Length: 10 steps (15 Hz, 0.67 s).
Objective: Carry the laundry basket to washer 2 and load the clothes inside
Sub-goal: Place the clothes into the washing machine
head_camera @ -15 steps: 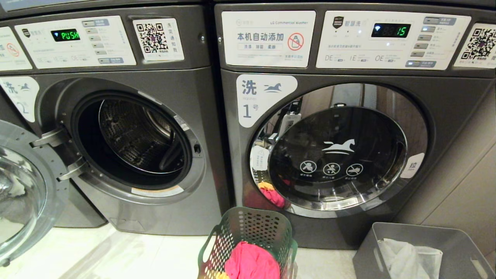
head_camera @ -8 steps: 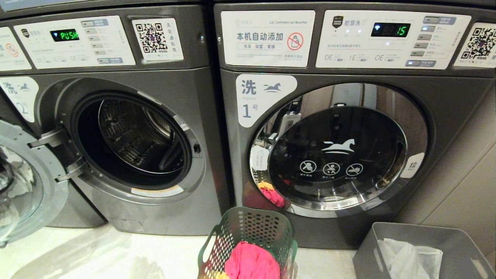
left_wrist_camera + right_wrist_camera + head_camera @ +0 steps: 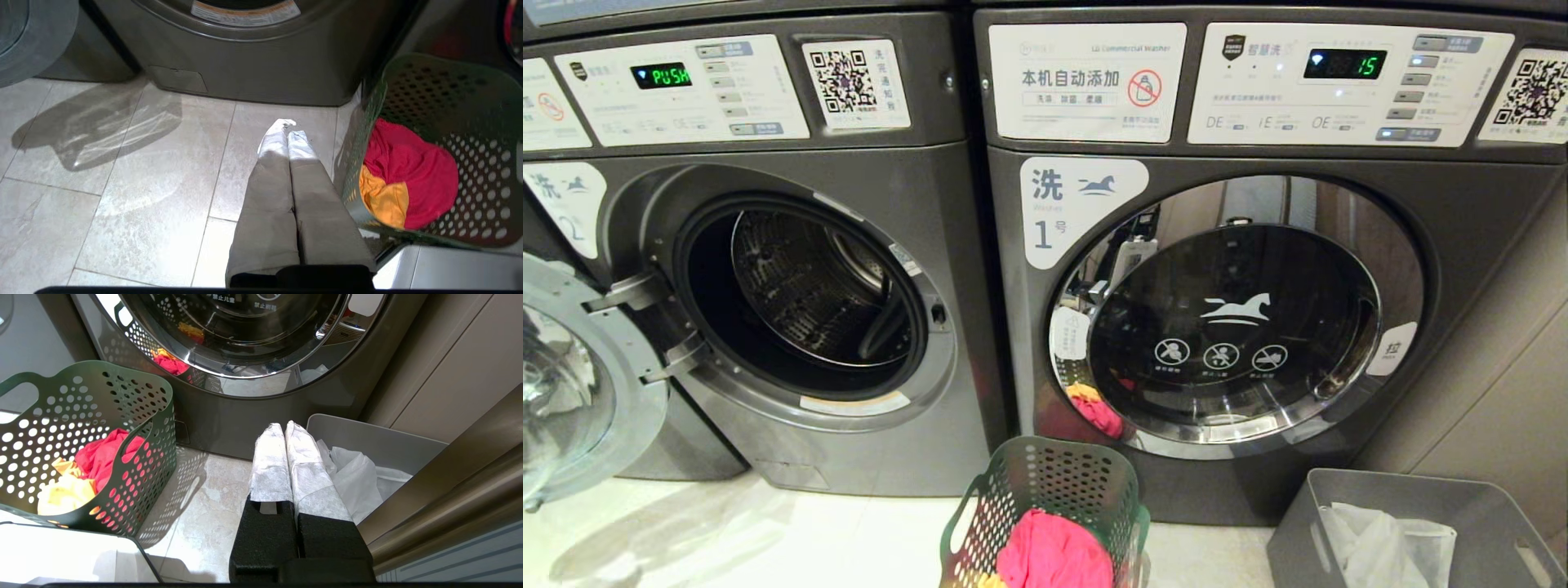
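Washer 2 (image 3: 792,310) is on the left, and its round door (image 3: 572,384) hangs wide open to the left. You can see the shiny drum (image 3: 809,286) inside, with no clothes in it. Washer 1 (image 3: 1258,310) is on the right with its door shut. The green basket (image 3: 1045,490) sits on the floor (image 3: 809,539) in front of washer 1, near the gap between the two washers. The pink cloth (image 3: 1054,551) and the yellow cloth (image 3: 384,200) lie in the basket. A grey bin (image 3: 1347,510) with a white bag (image 3: 1380,543) stands to the right of it. The left gripper (image 3: 288,128) is pressed shut and holds nothing, low over the floor beside the basket. The right gripper (image 3: 284,428) is shut and holds nothing too, by the grey bin.
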Tool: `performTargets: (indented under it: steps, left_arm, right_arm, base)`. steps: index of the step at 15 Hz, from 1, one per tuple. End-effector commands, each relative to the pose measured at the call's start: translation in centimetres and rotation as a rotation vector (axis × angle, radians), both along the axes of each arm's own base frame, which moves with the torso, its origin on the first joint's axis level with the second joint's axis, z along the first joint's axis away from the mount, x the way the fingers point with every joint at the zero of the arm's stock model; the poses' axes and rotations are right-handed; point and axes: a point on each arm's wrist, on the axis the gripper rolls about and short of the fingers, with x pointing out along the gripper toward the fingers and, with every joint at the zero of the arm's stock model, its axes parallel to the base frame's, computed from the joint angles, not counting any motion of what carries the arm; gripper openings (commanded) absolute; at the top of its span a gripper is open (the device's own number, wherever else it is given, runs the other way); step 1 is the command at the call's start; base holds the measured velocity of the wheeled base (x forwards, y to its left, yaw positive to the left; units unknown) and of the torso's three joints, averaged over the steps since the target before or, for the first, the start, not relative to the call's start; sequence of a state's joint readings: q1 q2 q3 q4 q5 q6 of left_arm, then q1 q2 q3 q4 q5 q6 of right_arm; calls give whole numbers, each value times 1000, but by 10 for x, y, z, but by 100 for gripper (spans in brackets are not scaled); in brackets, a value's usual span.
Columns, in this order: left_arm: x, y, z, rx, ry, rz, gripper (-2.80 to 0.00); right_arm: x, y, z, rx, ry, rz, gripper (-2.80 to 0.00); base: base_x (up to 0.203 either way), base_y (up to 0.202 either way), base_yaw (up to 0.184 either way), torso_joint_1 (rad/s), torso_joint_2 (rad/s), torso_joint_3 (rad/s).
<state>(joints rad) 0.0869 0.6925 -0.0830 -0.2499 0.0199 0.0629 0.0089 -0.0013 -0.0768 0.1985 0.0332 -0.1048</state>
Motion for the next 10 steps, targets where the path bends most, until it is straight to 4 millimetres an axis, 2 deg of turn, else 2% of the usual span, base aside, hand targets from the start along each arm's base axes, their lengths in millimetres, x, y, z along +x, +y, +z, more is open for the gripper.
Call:
performTargets:
  steps: [1, 3, 7, 10]
  left_arm:
    - [-33, -4, -18, 17, -147, -37, -280]
    - [-51, -5, -29, 18, -234, -58, -280]
    - [-69, -5, -40, 13, -403, -92, -280]
    - [-71, -5, -42, 7, -430, -95, -280]
  right_arm:
    - [0, 0, 0, -1, 1, 1, -280]
    - [0, 0, 0, -1, 1, 1, -280]
    - [0, 0, 0, -3, 1, 1, -280]
    - [0, 0, 0, -1, 1, 1, -280]
  base:
    - [0, 0, 0, 0, 0, 0]
    - [0, 0, 0, 0, 0, 0]
    - [0, 0, 0, 0, 0, 0]
    - [0, 0, 0, 0, 0, 0]
